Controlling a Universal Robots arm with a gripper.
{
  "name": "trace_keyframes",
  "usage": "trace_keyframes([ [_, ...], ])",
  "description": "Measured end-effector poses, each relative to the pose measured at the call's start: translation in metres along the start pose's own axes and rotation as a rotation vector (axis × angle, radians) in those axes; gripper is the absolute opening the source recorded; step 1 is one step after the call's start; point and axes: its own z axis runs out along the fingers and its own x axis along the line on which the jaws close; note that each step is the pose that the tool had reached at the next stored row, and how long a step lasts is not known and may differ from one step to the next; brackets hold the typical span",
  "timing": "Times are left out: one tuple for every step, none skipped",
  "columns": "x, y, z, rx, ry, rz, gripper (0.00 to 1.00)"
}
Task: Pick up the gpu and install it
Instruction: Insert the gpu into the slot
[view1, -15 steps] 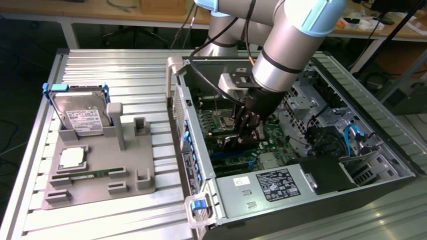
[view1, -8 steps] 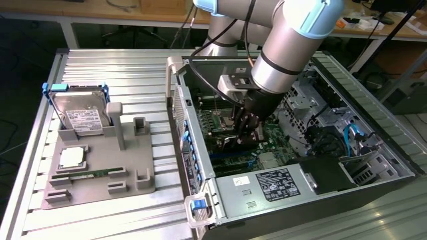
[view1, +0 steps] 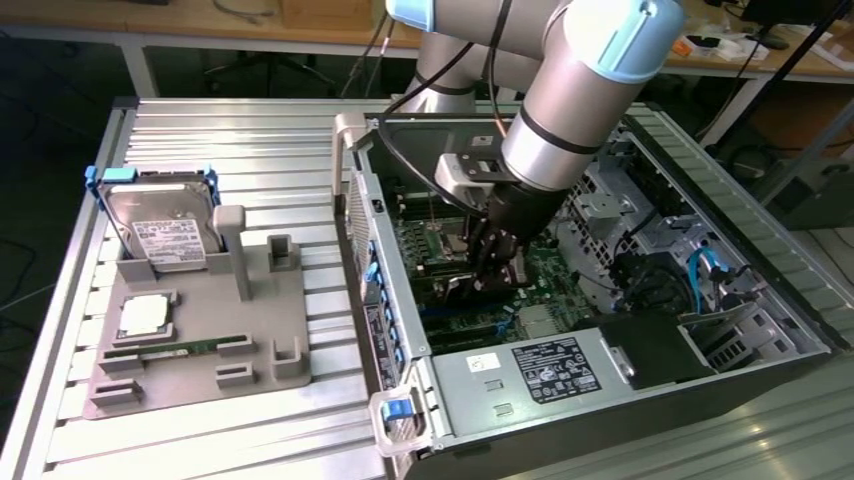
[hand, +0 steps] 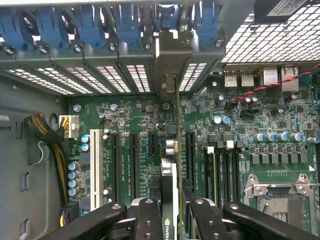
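Note:
My gripper (view1: 489, 256) reaches down into the open computer case (view1: 400, 330), over the green motherboard (view1: 550, 272). In the wrist view the gripper (hand: 170, 207) is shut on the gpu (hand: 170, 170), a thin dark card seen edge-on between the two black fingers (hand: 147, 212). The card stands upright along the row of expansion slots (hand: 134, 155). Its silvery bracket (hand: 167, 57) lies against the case's rear slot openings, under the blue clips (hand: 127, 25). Whether its lower edge sits in a slot is hidden.
A grey holder tray (view1: 200, 375) on the table at the exterior view's left carries a silver hard drive in a blue frame (view1: 160, 225), a processor (view1: 144, 315) and a green RAM stick (view1: 180, 350). The power supply (view1: 547, 365), drive cage and cables (view1: 701, 270) crowd the case.

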Motion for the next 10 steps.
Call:
trace_keyframes([
  [0.0000,0.0000,0.0001,0.0000,-0.0001,0.000,0.27],
  [-0.0001,0.0000,0.0002,0.0001,-0.0003,0.000,0.27],
  [-0.0001,0.0000,0.0002,0.0001,-0.0004,0.000,0.27],
  [-0.0001,0.0000,0.0002,0.0002,-0.0005,0.000,0.27],
  [-0.0001,0.0000,0.0002,0.0002,-0.0005,0.000,0.27],
  [-0.0001,0.0000,0.0002,0.0001,-0.0004,0.000,0.27],
  [-0.0001,0.0000,0.0002,0.0001,-0.0004,0.000,0.27],
  [-0.0001,0.0000,0.0003,0.0002,-0.0005,0.000,0.27],
  [-0.0001,-0.0001,0.0007,0.0009,-0.0003,0.000,0.27],
  [-0.0001,-0.0001,0.0013,0.0019,-0.0002,0.000,0.27],
])
